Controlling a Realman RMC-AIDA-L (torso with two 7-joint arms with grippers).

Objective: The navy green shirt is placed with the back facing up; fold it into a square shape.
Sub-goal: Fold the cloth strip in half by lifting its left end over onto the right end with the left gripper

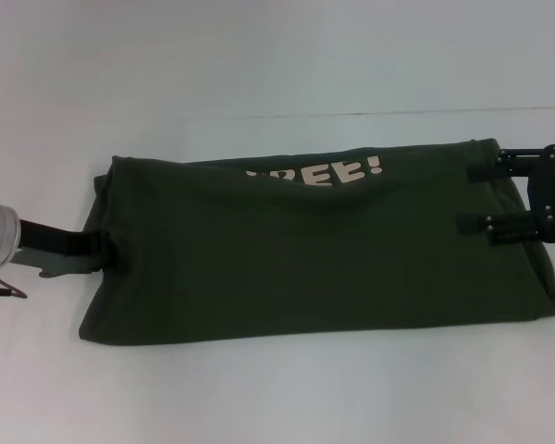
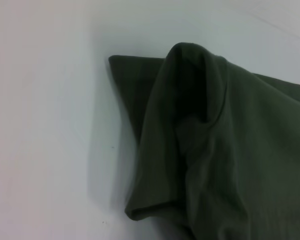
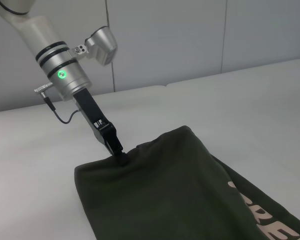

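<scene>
Hiding claw tips (image 1: 111, 252): navy green shirt (image 1: 314, 259)

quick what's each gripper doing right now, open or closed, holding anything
Left gripper: closed, pinching the navy green shirt at its left end.
Right gripper: fingers spread open at the shirt's right end.

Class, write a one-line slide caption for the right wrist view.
Left tool pinching the edge of the navy green shirt on the white table.

Lettering (image 1: 316, 173) partly folded under navy green shirt (image 1: 305, 268), left gripper (image 1: 111, 252) fingers buried in cloth
</scene>
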